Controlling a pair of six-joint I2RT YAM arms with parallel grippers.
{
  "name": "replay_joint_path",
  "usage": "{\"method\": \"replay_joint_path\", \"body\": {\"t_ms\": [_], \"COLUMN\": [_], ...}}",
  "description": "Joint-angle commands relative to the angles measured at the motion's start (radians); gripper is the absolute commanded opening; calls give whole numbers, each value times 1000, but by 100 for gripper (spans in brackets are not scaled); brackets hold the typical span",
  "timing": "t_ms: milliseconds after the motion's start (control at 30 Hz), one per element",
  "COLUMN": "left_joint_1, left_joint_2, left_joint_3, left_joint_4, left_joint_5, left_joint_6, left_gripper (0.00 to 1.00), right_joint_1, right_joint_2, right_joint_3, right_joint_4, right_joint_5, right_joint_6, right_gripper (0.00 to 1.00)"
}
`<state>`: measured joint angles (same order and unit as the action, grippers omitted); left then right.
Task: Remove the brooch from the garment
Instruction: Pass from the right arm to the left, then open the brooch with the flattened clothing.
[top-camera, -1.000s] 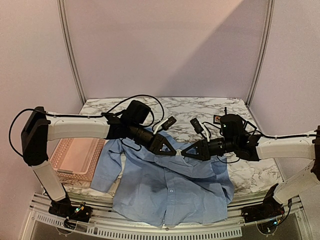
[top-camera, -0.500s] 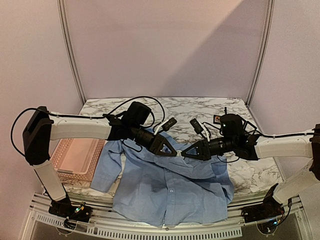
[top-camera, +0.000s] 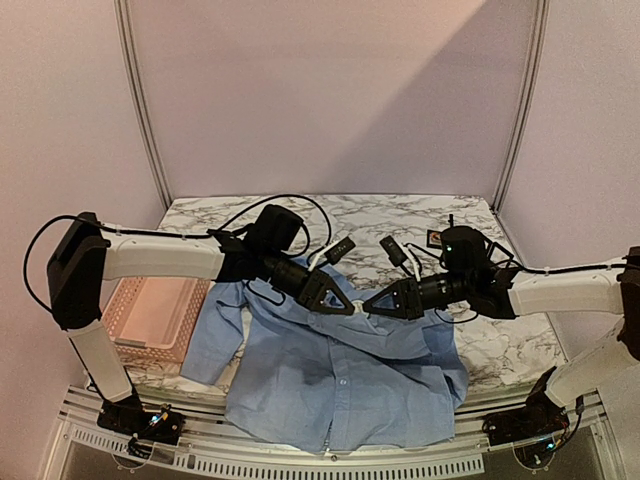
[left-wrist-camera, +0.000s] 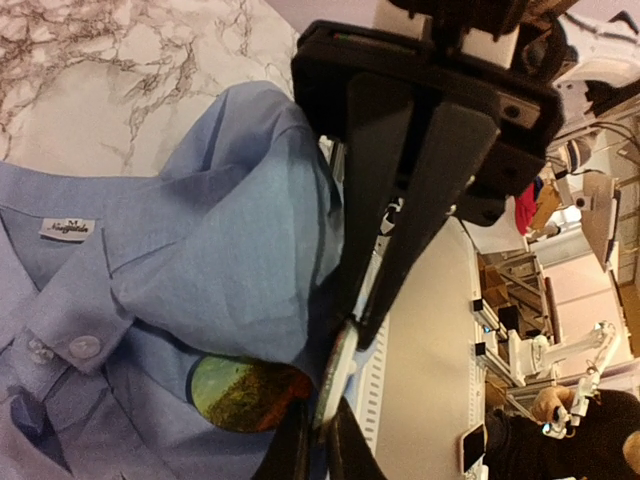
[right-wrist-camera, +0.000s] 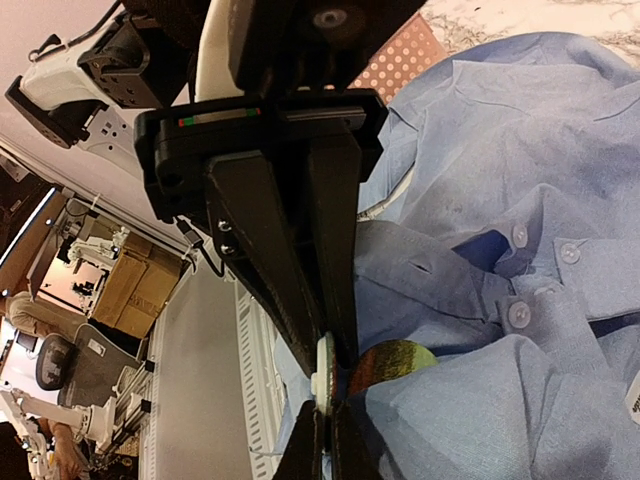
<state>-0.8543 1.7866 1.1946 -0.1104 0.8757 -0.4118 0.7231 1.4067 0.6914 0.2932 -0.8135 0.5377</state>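
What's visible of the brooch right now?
The brooch is a round badge with a glossy green-and-orange picture face. It sits on the shirt front just below the collar, and a fold of fabric covers its upper edge. A white disc-like piece shows edge-on beside it, possibly its back. The left gripper and right gripper meet tip to tip right there; whether either clamps it is unclear.

Robotics lab, other arm rigs (left-wrist-camera: 575, 348), person (right-wrist-camera: 18, 315), cardboard boxes (right-wrist-camera: 125, 285)

White arms (top-camera: 150, 257) — black joints (top-camera: 75, 270), looped cables (top-camera: 290, 197), tapered black pincers (top-camera: 350, 309) (top-camera: 368, 307)
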Motion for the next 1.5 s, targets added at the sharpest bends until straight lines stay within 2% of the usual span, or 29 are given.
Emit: {"method": "replay_joint_path", "body": {"t_ms": [0,100,267,333,400,533,633,767,1167,1267,1467], "left_joint_1": [-6,-6,-6,-6,-6,-6,-5,-4,-3,-3,-3], "left_joint_2": [22,20,20,18,14,2,-4,-11,-23,-27,-27], "left_joint_3": [-8,-8,-9,-8,-10,-13,-13,-18,-21,-21,-23], "left_joint_4": [30,30,33,34,35,42,42,50,54,55,54], "left_joint_5": [25,29,36,37,34,30,28,27,24,24,23], "left_joint_6": [-6,-7,-8,-5,-2,1,1,-1,-3,-3,-3], "left_gripper": [5,0,0,0,0,0,0,0,0,0,0], "right_joint_1": [-7,-8,-9,-9,-9,-10,-9,-6,34,37,37], "right_joint_2": [17,14,8,2,-13,-48,-55,-60,-4,6,8], "right_joint_3": [25,23,23,21,14,-4,-12,-28,-41,-41,-41], "right_joint_4": [28,24,17,14,14,10,-2,10,47,47,46], "right_joint_5": [-30,-21,-7,5,28,44,42,44,63,69,77], "right_joint_6": [-1,-4,-7,-11,-12,-16,-19,-1,25,25,27], "right_gripper": [0,0,2,10,23,42,51,58,59,57,46]}}
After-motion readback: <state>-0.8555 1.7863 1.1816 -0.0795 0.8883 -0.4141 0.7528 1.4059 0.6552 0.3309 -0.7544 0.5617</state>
